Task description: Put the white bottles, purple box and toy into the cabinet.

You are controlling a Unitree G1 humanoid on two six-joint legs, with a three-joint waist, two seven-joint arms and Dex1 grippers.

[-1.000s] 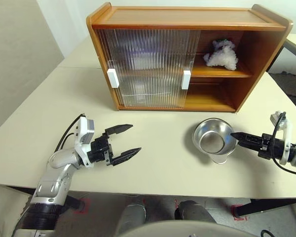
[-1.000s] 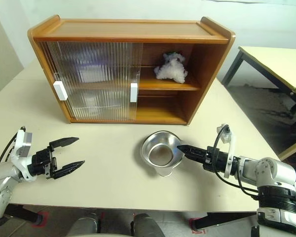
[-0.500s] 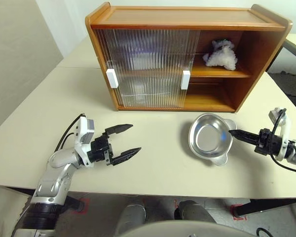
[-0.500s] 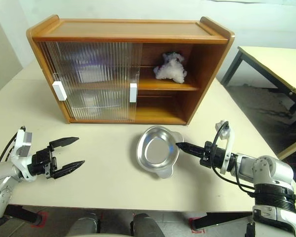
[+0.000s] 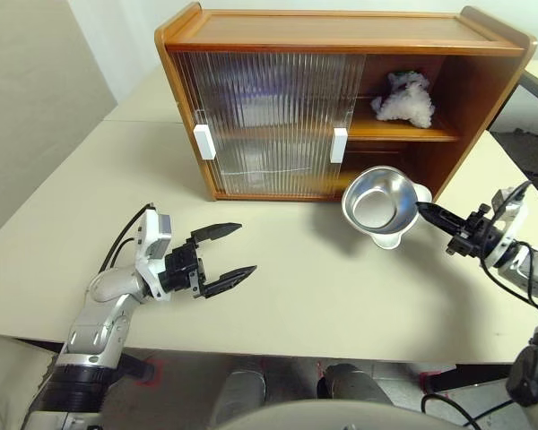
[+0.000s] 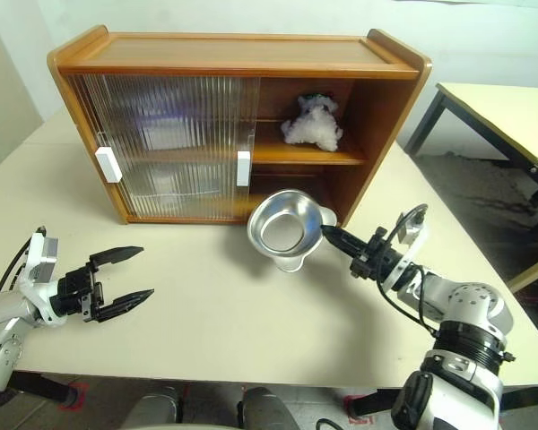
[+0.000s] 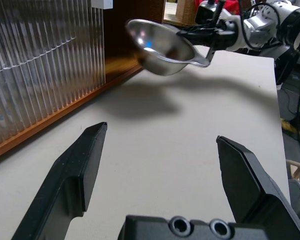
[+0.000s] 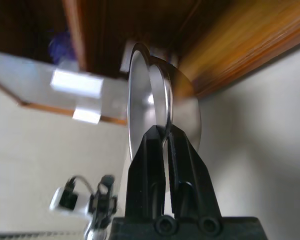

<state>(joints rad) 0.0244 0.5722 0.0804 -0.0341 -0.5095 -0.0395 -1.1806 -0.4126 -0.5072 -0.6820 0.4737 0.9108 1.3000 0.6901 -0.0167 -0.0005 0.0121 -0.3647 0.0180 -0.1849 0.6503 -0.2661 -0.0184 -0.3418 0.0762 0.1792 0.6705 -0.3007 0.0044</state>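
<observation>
The cabinet [image 5: 341,31] stands at the back of the table, with both ribbed doors [image 5: 269,121] slid to the left and its right half open. On its upper shelf sits the toy [image 5: 403,98], white and fluffy. A blurred lavender shape [image 5: 260,90] behind the doors may be the purple box. The white bottles are hidden. My right gripper [image 5: 421,208] is shut on the rim of a shiny metal bowl [image 5: 377,202], held tilted above the table in front of the open lower shelf. At the left my left gripper [image 5: 247,250] hovers open over the table, holding nothing.
The cream table [image 5: 296,296] has free room between the two grippers. Its front edge lies close below my arms. A second table [image 6: 507,107] stands off to the right, past a gap of floor.
My right gripper closed on the bowl's rim, lifted it off the table and carried it toward the cabinet's open side. The left arm stayed still.
</observation>
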